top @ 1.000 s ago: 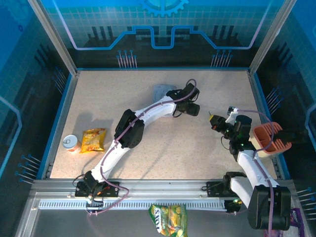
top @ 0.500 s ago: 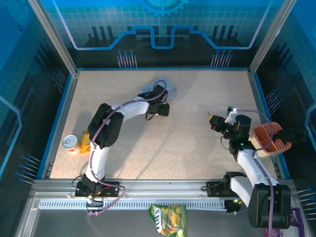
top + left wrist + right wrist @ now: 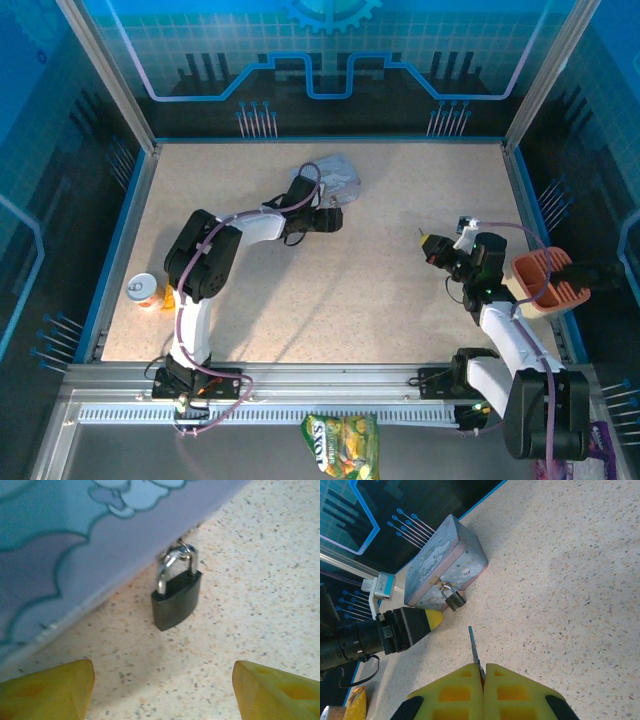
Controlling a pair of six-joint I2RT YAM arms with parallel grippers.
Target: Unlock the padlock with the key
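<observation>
My yellow left fingers are standing wide apart, only their tips showing at the wrist view's bottom edge. Beyond them the small dark padlock is hanging above the speckled desk, its silver shackle hooking into the pale blue cartoon-printed tin box. The hasp is hard to make out, and I cannot tell whether it is locked. My right fingers are clamping the thin silver key, its head hidden between them.
</observation>
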